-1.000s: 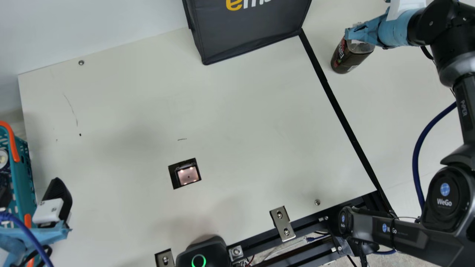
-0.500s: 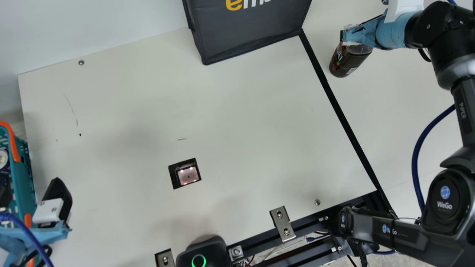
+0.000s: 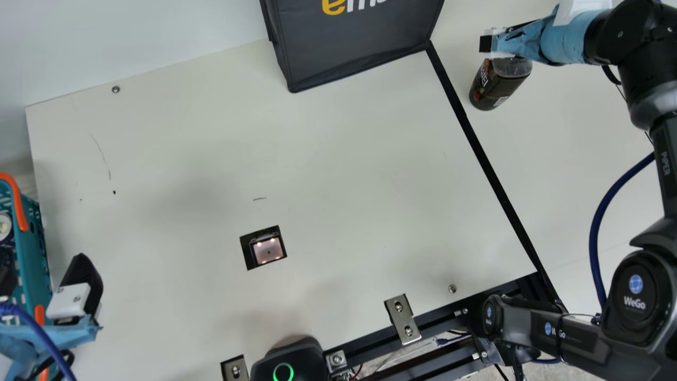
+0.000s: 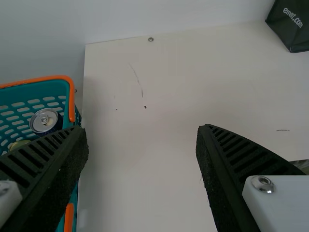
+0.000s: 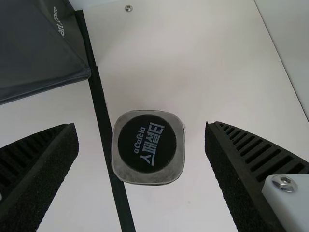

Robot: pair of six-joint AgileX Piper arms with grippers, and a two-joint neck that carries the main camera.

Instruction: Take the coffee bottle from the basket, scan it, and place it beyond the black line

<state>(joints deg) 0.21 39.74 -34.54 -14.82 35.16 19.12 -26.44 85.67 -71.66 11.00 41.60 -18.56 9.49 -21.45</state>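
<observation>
The bottle (image 3: 497,87) stands upright beyond the line (image 3: 489,172), on the right-hand side of the tabletop (image 3: 344,159), toward the far edge and near the corner of the bag (image 3: 354,47). The right gripper (image 3: 493,45) is open above it: in the right wrist view one finger stands on either side of the round black cap, with a gap to each, so nothing is gripped.

The line runs from the bag's corner at the far edge down to the right-hand end of the near edge. The bag sits across the far edge, on the other side of the line from the bottle. Set into the tabletop, closer to the near edge, is the scanner (image 3: 268,251), lit.

At the left edge is the basket (image 3: 33,248), with a can (image 4: 45,121) inside by its right wall. The left gripper (image 3: 45,267) is open too, one finger over the basket and the other over the tabletop, with nothing between them. Two metal brackets (image 3: 403,319) clasp the near edge
</observation>
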